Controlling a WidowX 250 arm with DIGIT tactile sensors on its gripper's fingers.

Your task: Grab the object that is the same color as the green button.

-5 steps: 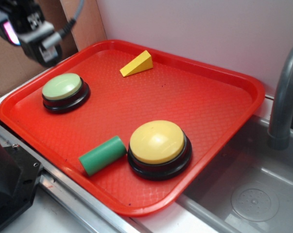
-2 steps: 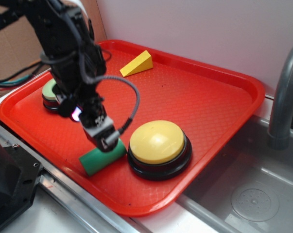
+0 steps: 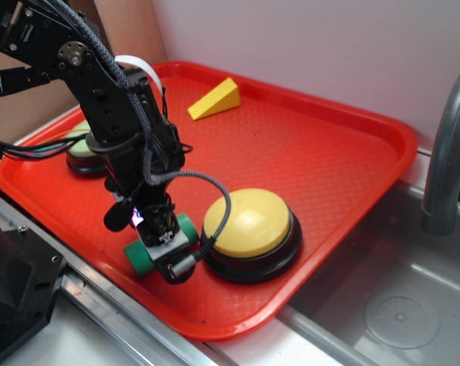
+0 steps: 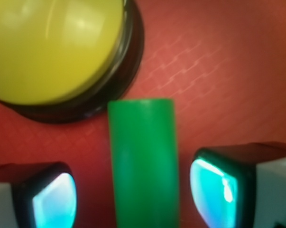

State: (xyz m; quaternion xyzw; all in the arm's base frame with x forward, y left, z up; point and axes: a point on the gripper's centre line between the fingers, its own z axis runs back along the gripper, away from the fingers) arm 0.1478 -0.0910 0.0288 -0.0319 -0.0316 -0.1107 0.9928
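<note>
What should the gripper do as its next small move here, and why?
Probably close the fingers. In the wrist view the green cylinder lies between the two pads, with a gap on each side, so the gripper straddles it without yet touching it. The yellow button sits just beyond its far end.

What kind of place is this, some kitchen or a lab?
Likely a mock kitchen sink set up for robot trials. A grey faucet rises over a metal sink basin, while the red tray beside it holds toy-like items: dome buttons and blocks. The gripper straddles a green cylinder.
</note>
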